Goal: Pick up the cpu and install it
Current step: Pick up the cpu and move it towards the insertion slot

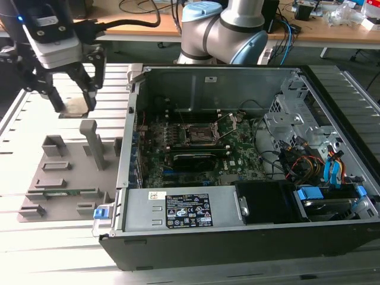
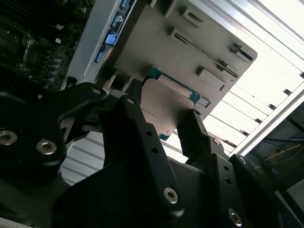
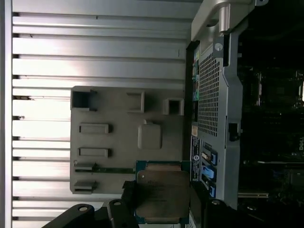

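Observation:
The cpu (image 1: 76,107) is a flat square chip with a silvery top, held level in the air between the black fingers of my gripper (image 1: 73,104), which is shut on it. It hangs at the exterior view's left, above the far end of the grey fixture plate (image 1: 62,184). Both wrist views show the cpu (image 2: 164,103) (image 3: 161,192) clamped by its two opposite edges, with the fixture plate (image 3: 118,128) below it. The motherboard's black square socket (image 1: 199,135) lies inside the open computer case (image 1: 237,208), to the exterior view's right of my gripper.
The fixture plate carries upright grey blocks (image 1: 90,142) and slots. The case's metal side wall (image 1: 127,136) stands between the fixture and the motherboard. Cables and drive bays (image 1: 309,166) fill the case's right part. A ribbed metal table (image 1: 53,237) lies underneath.

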Robot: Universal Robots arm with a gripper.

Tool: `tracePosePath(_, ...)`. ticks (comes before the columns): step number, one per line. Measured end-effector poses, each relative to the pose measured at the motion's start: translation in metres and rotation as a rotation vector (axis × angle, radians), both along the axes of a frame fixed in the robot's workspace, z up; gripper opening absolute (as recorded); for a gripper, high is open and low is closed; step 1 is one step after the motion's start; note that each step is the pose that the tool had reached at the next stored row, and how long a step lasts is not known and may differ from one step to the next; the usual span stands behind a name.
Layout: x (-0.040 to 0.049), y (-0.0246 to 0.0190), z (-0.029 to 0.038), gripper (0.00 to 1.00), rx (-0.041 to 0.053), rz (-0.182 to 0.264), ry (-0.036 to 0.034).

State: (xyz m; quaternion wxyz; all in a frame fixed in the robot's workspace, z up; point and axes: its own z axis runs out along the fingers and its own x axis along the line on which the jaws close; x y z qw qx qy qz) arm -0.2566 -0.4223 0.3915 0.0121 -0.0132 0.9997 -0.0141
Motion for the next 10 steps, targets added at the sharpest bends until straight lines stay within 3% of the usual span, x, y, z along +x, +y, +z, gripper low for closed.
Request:
tracePosePath(5,0.0199,0.0001,-0.0001,0.55,0.0000,0.000,0.0019)
tracePosePath(7,0.0343,0.0003,-0.0003,0.55,0.0001,0.000,0.0039)
tracePosePath(9,0.0409,0.0004,-0.0004,0.55,0.0000,0.000,0.0047)
tracePosePath(10,0.0489,0.0005,-0.0004,0.55,0.0000,0.000,0.0057)
